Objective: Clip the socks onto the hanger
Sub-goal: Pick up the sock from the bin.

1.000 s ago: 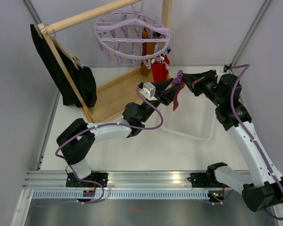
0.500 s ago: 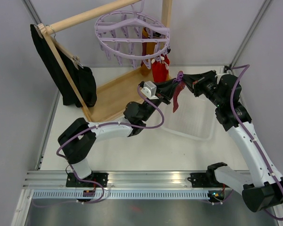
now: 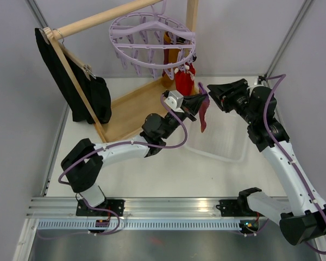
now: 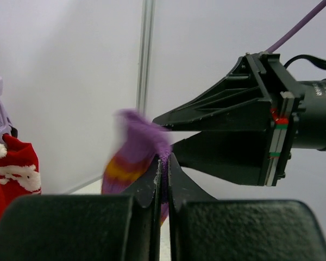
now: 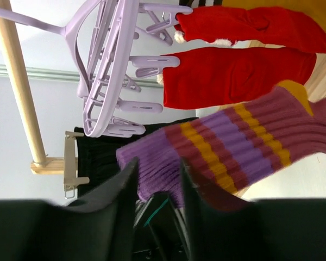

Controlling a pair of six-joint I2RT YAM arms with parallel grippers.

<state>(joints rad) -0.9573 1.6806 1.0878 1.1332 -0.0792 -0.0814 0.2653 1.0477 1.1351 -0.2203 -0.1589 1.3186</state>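
From above, the left gripper [image 3: 199,101] is pinched shut on the upper end of the striped sock [image 3: 204,117]. The sock dangles in mid-air below the hanger [image 3: 152,41], near the red socks [image 3: 185,79] already pegged there. The right gripper [image 3: 212,91] faces it from the right, jaws parted, just beside the cuff. The left wrist view confirms the pinch: the fingers meet with only a thin fold of fabric between them (a slim hold, right at the edge). It also shows the right gripper's fingers spread beside the cuff without pressing it. In the right wrist view the cuff lies just beyond the tips of the separated fingers, with free pegs [image 5: 151,61] up and to the left. The risk, as I judge it, is that one narrow pinch carries the whole sock. A tug or swing toward a peg could slide the fabric out and drop it, or bunch the cuff so no clean edge enters the peg. A rising arm could also knock the ring and set the pegs swaying.
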